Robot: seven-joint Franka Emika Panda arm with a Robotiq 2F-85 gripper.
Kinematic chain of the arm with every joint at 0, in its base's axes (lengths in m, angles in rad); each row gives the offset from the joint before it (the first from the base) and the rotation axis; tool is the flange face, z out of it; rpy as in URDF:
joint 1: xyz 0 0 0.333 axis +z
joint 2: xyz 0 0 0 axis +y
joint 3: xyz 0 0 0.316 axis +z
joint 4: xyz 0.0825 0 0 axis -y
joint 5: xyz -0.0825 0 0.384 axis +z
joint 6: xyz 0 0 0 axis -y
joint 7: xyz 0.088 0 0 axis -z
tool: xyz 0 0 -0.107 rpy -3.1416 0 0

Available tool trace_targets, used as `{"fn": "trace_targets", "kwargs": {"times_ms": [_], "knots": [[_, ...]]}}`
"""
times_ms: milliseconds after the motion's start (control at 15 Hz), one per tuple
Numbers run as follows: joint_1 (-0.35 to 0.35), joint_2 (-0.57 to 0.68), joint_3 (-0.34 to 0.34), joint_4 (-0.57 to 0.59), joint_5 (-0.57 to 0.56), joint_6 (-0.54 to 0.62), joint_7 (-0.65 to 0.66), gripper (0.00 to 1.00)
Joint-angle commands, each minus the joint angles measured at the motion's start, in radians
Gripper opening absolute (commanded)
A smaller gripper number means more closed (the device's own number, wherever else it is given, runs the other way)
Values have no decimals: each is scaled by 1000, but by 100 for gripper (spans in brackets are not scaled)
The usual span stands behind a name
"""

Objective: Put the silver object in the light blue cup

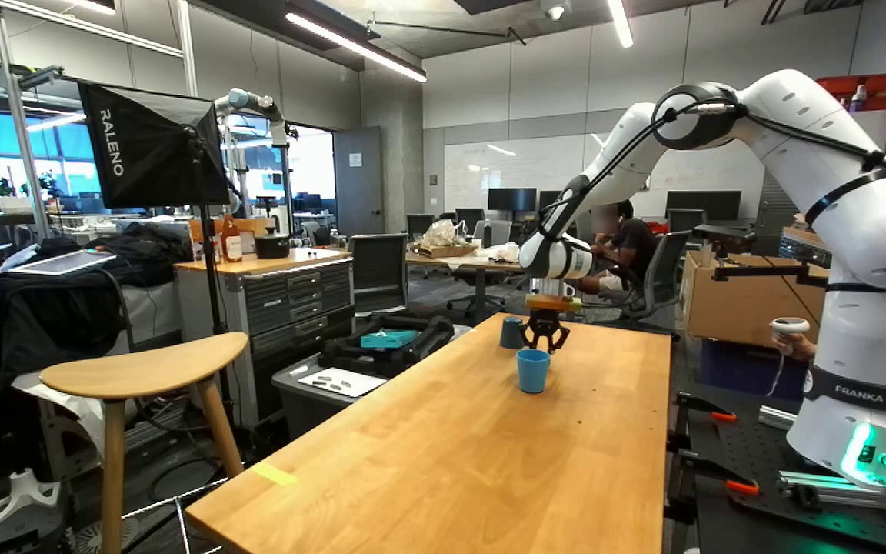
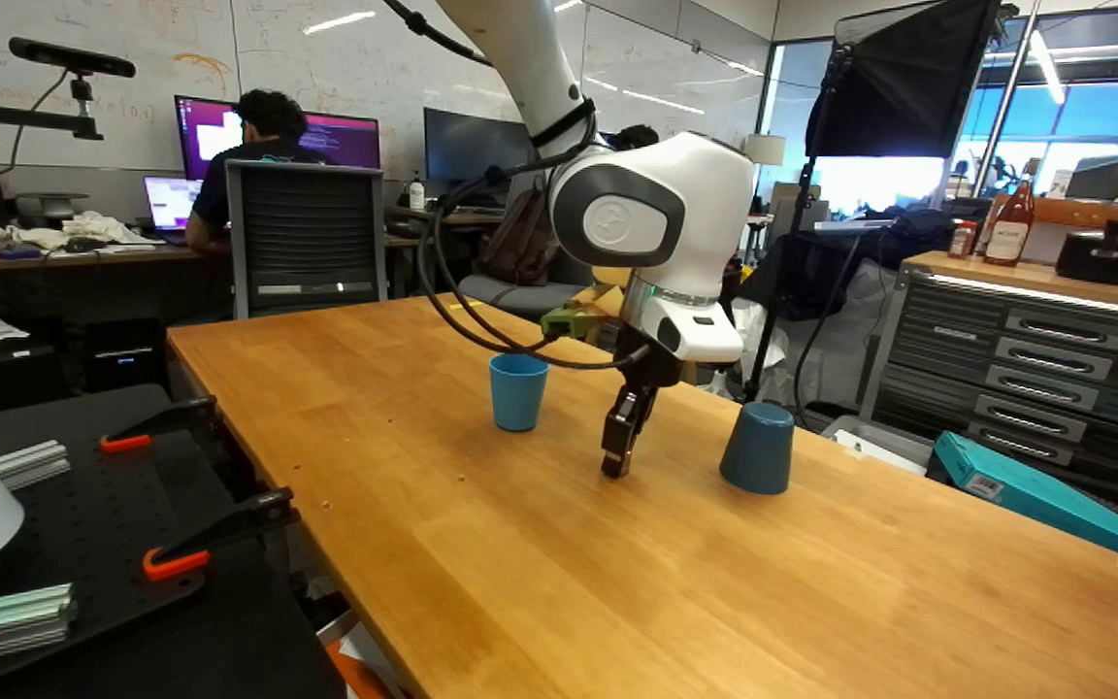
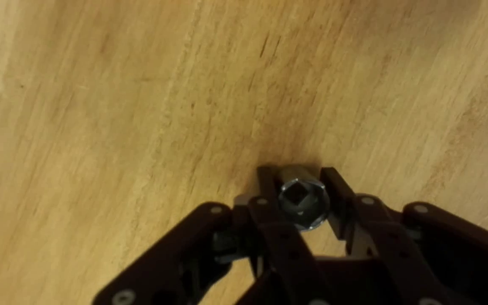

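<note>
Gripper (image 3: pixel 297 170): closing on silver object (image 3: pixel 304 205), at or just above table (image 2: pixel 559 544). Light blue cup (image 2: pixel 518 396): upright, near. Likely faults: round sides slipping in the grip; too low a carry tipping the cup

White arm (image 1: pixel 835 192), black silver-pinned tool (image 3: pixel 298 184)

The black pincer (image 3: pixel 297 178) straddled a silver object (image 3: pixel 305 204) above streaked golden wood (image 3: pixel 142 127). Near it were a light blue cup (image 2: pixel 518 396) and a dark blue cup (image 2: pixel 759 451).
</note>
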Motion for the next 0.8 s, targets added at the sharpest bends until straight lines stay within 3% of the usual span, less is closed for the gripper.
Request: {"fn": "trace_targets", "kwargs": {"times_ms": [0,333,733], "knots": [[-32,-34,37,4,53,-8,-73,6],[-45,-198,99,-79,129,-81,-191,8],[-25,-358,114,-126,219,-297,-278,8]]}}
